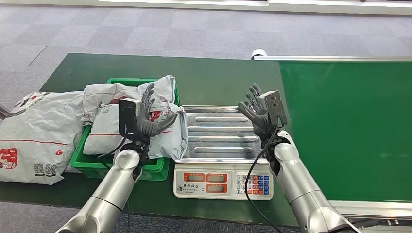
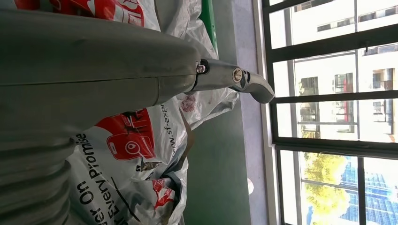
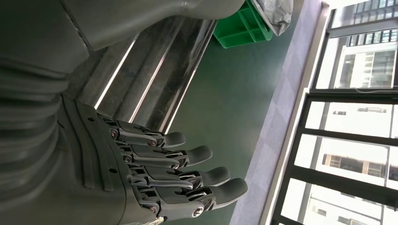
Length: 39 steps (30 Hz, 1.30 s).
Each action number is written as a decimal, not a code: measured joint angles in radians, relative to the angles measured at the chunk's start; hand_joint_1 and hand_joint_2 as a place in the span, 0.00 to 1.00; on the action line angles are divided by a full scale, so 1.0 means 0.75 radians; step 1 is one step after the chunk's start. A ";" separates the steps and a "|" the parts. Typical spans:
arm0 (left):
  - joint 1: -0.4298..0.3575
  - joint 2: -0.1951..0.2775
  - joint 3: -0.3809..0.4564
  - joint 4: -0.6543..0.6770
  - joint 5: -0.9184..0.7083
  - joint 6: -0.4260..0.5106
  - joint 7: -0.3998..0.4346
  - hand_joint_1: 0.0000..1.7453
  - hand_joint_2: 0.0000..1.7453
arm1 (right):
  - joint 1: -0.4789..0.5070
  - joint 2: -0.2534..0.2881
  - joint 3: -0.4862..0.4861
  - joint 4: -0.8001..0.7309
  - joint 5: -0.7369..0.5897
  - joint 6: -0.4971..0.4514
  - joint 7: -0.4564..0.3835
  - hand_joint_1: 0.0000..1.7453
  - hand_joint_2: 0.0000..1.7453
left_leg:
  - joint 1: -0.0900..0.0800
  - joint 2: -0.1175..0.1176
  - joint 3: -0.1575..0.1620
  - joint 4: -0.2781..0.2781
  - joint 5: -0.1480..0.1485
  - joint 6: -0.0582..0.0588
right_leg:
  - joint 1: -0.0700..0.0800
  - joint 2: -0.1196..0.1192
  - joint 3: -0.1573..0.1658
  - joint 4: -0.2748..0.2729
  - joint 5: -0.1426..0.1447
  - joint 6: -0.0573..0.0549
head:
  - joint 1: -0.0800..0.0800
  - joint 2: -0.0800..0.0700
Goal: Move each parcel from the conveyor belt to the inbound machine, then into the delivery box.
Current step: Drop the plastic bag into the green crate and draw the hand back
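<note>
So both hands are up and holding nothing right now. The left hand [image 1: 148, 121] hovers over the green crate [image 1: 92, 165] with its fingers spread wide, thumb poking out toward the scale, and the parcels sit right underneath and behind it. The left wrist view has red-printed grey bags [image 2: 141, 154] lying just below the thumb, not touching it as far as I can tell. The right hand [image 1: 256, 114] is raised over the right edge of the scale's steel tray [image 1: 218, 131], fingers apart and stretched out, nothing in the palm; the right wrist view shows those fingers [image 3: 187, 154] fanned out above the green table [image 3: 225, 93], with the ribbed tray beside them. Counting stuff: I make out two grey poly parcels piled in the crate [image 1: 131, 116], though they're crumpled together so there could be another buried in there, plus one bigger parcel [image 1: 36, 136] lying flat on the table just left of the crate, touching its side. One crate, one weighing scale [image 1: 223, 182] with red displays and a coloured keypad, sitting between the crate and the conveyor belt [image 1: 350, 126]. One belt, off to the right, well apart from the parcels.
</note>
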 joint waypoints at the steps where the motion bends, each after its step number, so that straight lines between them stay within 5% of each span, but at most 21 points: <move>1: 0.000 0.000 0.000 -0.001 0.000 0.000 0.000 0.00 1.00 | 0.000 0.001 0.000 0.000 0.000 0.000 0.000 0.00 1.00 | 0.000 0.000 0.000 0.000 0.000 0.000 | 0.000 0.000 0.000 0.000 0.000 0.000 | 0.000 0.000; 23: 0.022 0.000 0.008 -0.037 -0.071 0.024 0.020 0.00 1.00 | 0.105 0.010 -0.035 -0.113 0.062 -0.005 0.045 0.00 1.00 | 0.000 0.000 0.000 0.000 0.000 0.000 | 0.000 0.000 0.000 0.000 0.000 0.000 | 0.000 0.000; 30: 0.044 0.029 0.048 -0.064 -0.351 0.302 0.128 0.00 1.00 | 0.152 0.015 -0.068 -0.177 0.083 0.011 0.061 0.00 1.00 | 0.000 0.000 0.000 0.000 -0.001 -0.001 | 0.000 0.000 -0.001 0.000 0.000 0.000 | 0.000 0.000; 39: 0.005 0.061 0.154 -0.021 -0.588 0.451 0.157 0.00 1.00 | 0.094 0.003 -0.080 -0.138 0.041 0.023 0.043 0.00 1.00 | 0.000 0.000 0.000 0.000 0.001 -0.002 | 0.000 0.000 0.000 0.000 0.000 0.000 | 0.000 0.000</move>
